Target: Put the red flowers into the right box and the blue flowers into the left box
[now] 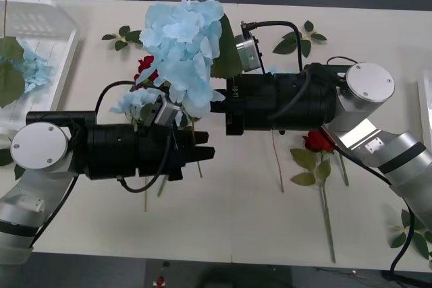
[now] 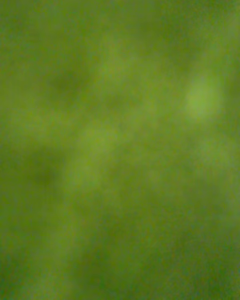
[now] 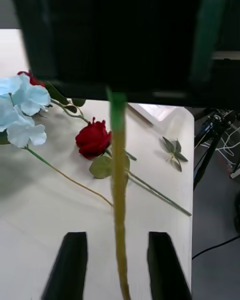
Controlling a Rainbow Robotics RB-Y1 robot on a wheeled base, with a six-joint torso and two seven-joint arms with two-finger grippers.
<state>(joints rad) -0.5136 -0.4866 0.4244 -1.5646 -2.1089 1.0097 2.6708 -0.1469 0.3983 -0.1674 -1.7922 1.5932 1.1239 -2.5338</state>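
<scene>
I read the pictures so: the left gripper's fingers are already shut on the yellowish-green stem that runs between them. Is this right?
Not quite. In the left wrist view the left gripper has its black fingers open. The yellowish-green stem does run between them, but with a gap on each side, so it is not yet clamped.

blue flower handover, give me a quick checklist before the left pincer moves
1. Stem runs between the left pincer's fingers: ok.
2. Left pincer shut on the stem: not ok, it is open.
3. Right pincer holds the blue flower aloft: ok.
4. Left box has room: ok, bare floor shows.
5. Red flower out of the way: ok, it lies apart on the table.
</scene>
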